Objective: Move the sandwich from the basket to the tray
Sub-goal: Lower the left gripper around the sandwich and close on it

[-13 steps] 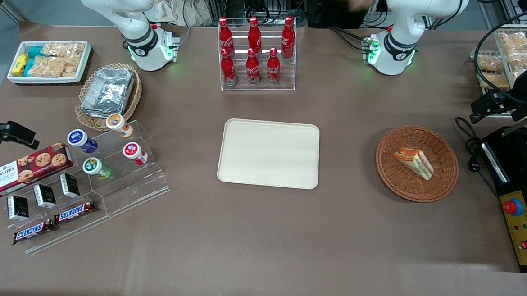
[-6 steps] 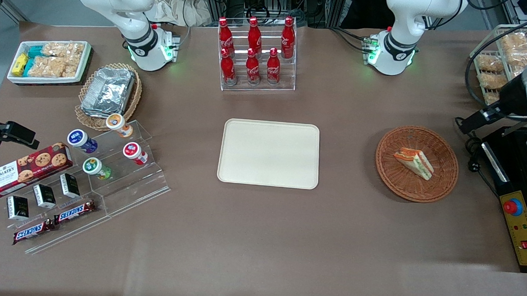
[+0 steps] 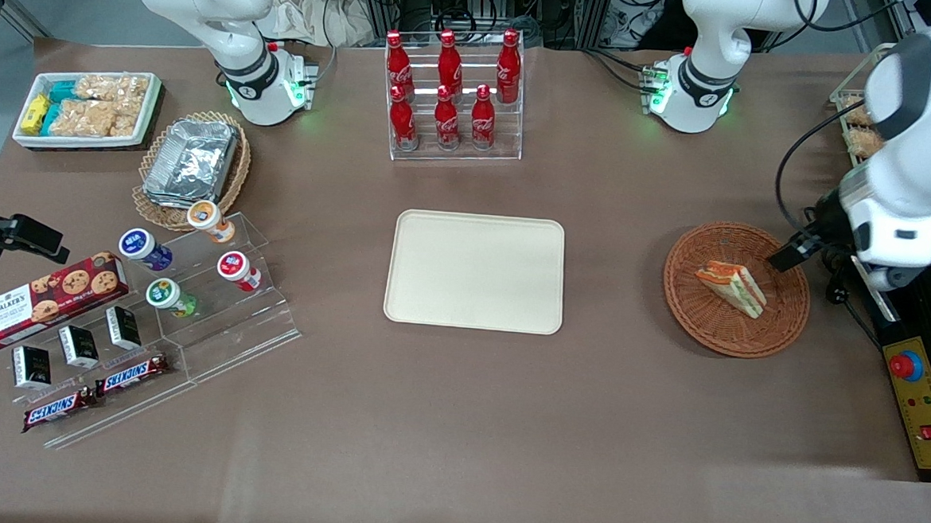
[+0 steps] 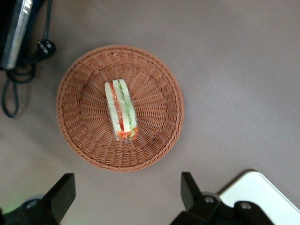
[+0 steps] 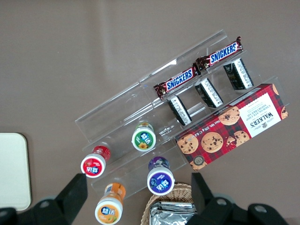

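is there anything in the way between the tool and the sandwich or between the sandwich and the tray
Nothing visible. The tool hangs open above the basket, with only open air down to the sandwich. Between the basket and the tray lies only bare table.

This is a robotics lab dressed as a snack counter: arm bases (image 3: 693, 90) bolted to a brown surface (image 3: 457, 420), cable-strewn racks (image 3: 479, 7) along the frame's top edge, an emergency-stop box (image 3: 922, 405) at the right, and cola bottles (image 3: 451, 85) on acrylic tiers.
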Tool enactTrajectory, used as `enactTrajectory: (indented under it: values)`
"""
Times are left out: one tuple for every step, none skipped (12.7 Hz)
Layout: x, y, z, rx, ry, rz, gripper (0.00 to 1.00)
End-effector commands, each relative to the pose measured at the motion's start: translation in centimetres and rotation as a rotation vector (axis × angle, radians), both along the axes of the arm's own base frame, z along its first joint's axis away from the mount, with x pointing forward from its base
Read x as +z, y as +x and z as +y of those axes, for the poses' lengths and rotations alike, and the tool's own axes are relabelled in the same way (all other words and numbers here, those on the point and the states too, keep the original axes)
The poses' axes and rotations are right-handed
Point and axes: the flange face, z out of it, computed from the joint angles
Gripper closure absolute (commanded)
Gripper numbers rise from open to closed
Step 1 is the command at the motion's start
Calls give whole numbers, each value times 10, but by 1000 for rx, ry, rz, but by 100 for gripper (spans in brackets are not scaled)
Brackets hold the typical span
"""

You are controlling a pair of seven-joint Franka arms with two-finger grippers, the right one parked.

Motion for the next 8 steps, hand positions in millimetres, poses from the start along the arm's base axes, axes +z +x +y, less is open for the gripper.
enactTrajectory:
  values:
    - [-49, -25, 3, 62, 32, -9, 0]
    - [-70, -20, 3, 133, 41, -3, 0]
    - [-89, -16, 2, 182, 50, 15, 0]
    - [-105, -16, 2, 195, 53, 26, 0]
    - [-115, -19, 3, 197, 50, 16, 0]
    - [-130, -23, 11, 212, 45, -1, 0]
    - [-147, -27, 17, 221, 40, -20, 0]
    - [-164, -30, 17, 220, 36, -35, 0]
